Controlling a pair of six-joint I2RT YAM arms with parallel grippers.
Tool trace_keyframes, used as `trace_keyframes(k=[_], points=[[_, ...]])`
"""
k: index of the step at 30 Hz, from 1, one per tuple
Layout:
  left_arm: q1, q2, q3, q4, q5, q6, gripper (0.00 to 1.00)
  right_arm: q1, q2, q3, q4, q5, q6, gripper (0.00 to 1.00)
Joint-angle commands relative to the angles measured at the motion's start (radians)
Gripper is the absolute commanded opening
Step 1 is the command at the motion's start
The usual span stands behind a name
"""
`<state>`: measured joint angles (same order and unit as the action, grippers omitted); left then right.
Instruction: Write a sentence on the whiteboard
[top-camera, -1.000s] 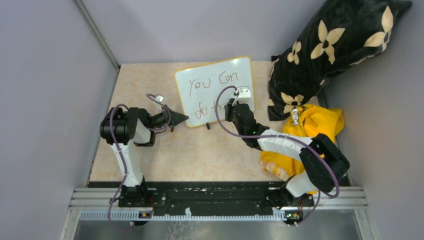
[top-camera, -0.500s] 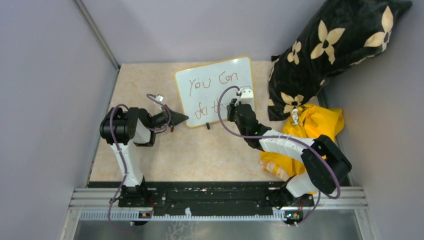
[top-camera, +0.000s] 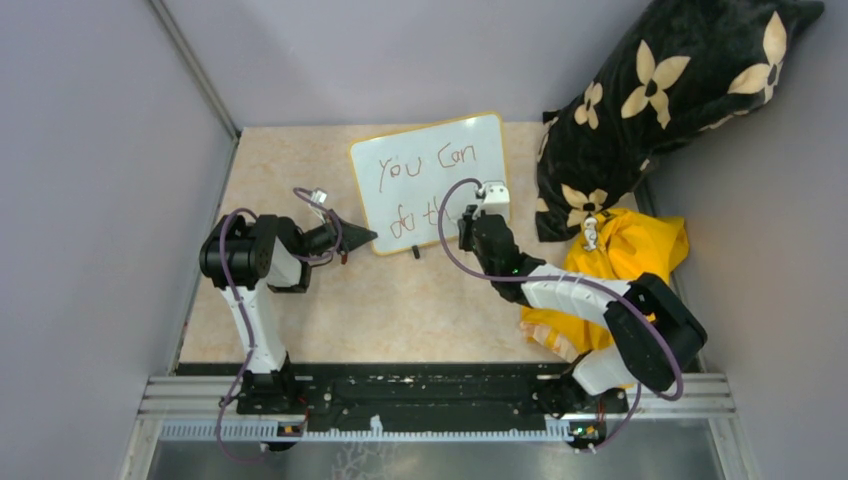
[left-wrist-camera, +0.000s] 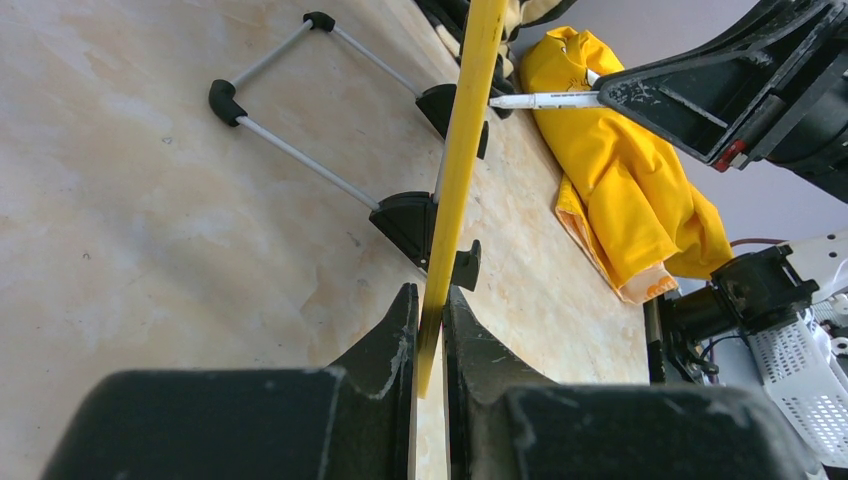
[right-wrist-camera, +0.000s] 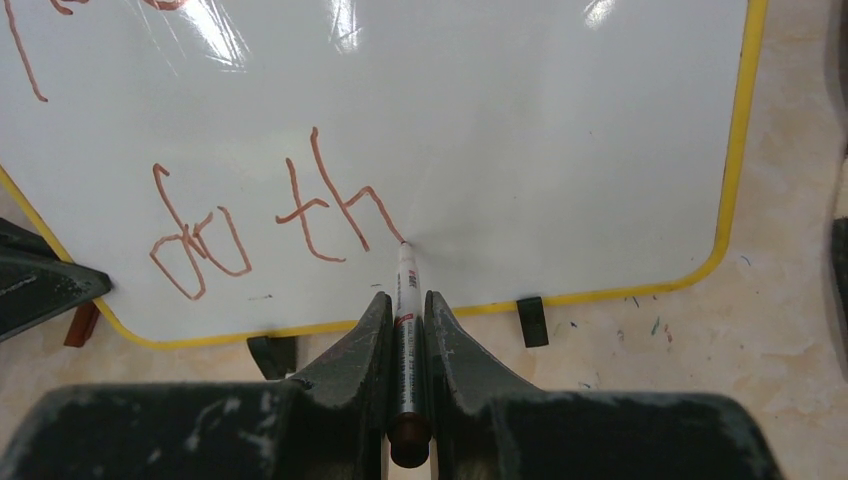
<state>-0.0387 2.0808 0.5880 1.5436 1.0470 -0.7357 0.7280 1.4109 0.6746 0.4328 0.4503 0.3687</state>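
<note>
The whiteboard (top-camera: 445, 190), white with a yellow frame (left-wrist-camera: 462, 130), stands tilted on the table. The sentence (top-camera: 420, 165) reads "You Can" on the top line and "do th" (right-wrist-camera: 305, 207) below, in reddish-brown strokes. My left gripper (top-camera: 362, 237) (left-wrist-camera: 430, 310) is shut on the board's lower left frame edge. My right gripper (top-camera: 467, 220) (right-wrist-camera: 407, 298) is shut on a white marker (right-wrist-camera: 406, 285). The marker's tip touches the board at the foot of the "h". The left wrist view shows the marker (left-wrist-camera: 545, 100) meeting the board edge-on.
A black pillow with cream flowers (top-camera: 660, 90) leans at the back right. A yellow garment (top-camera: 630, 250) lies under my right arm. Two black feet (right-wrist-camera: 531, 320) and a wire stand (left-wrist-camera: 300, 160) hold the board up. Grey walls close in both sides.
My right gripper has slid a little to the right and nearer along the board's lower line with the marker. The left gripper and the board have stayed put.
</note>
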Motion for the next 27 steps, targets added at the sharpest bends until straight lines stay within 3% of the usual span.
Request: trace_keyframes(k=[1, 12, 27], points=[[-0.007, 0.012, 0.006, 0.003, 0.010, -0.005, 0.00, -0.013, -0.050, -0.011, -0.002, 0.022, 0.010, 0.00], [-0.009, 0.010, 0.005, 0.000, 0.008, -0.001, 0.00, -0.016, -0.129, 0.049, -0.012, 0.054, -0.029, 0.00], [-0.009, 0.010, 0.007, -0.009, 0.010, -0.001, 0.00, -0.021, -0.044, 0.147, 0.024, 0.033, -0.047, 0.00]])
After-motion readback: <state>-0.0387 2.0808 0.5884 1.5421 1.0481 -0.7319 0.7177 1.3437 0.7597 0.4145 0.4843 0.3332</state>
